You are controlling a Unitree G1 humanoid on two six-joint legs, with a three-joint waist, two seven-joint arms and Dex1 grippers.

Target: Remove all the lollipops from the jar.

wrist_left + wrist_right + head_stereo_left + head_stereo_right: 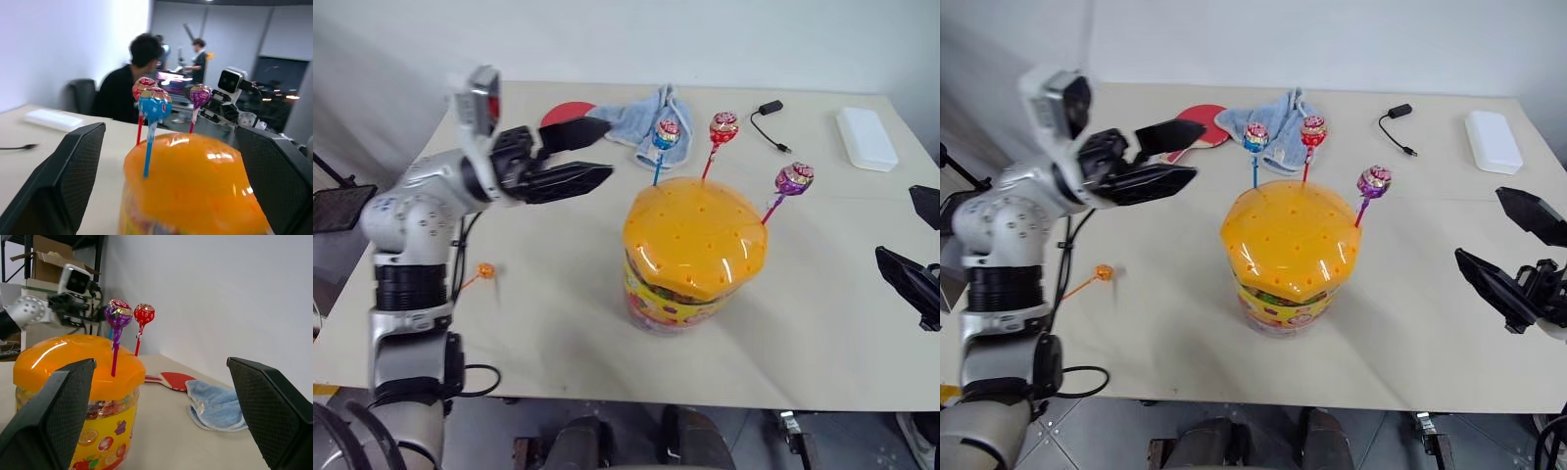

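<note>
Left gripper [576, 157] spread, empty, beside the jar [690, 255] with the blue lollipop [667, 133] nearest. Risk: pinching two neighbouring sticks together, or toppling the jar.

4 lollipops: 3 [722, 127] standing in the 1 jar [693, 240], 1 orange [485, 270] on the table left of the jar.

The left arm is raised with its elbow bent, and the left gripper [576, 157] points sideways, jaws wide apart and empty. The right gripper [1518, 253] hangs low, jaws also spread.
</note>
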